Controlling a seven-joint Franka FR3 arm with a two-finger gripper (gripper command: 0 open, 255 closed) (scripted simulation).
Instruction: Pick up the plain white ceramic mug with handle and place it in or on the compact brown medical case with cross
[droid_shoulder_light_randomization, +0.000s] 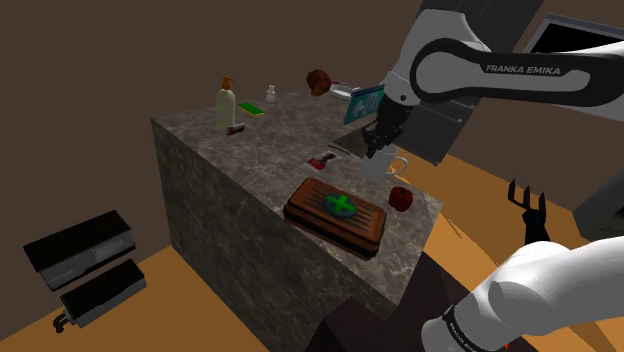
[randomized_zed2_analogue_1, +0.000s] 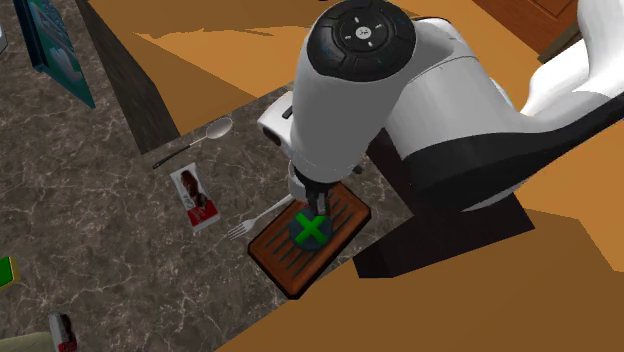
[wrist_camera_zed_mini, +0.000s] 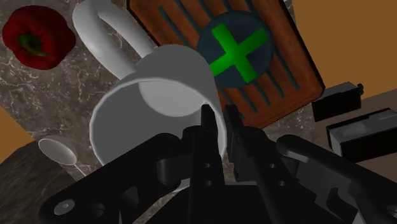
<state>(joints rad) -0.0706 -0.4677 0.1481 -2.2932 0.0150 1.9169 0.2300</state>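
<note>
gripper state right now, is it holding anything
gripper: closed on the white mug, fingers pinching the wall at its rim

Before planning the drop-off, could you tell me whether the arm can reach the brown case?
Probably yes: the tool grips the mug by its rim close beside the case, nothing stands between them, and the red pepper sits aside.

White, rounded Franka arm (droid_shoulder_light_randomization: 520, 72) with dark joints, "FRANKA EMIKA" lettering on one link, all-black two-finger claw (wrist_camera_zed_mini: 219, 116).
</note>
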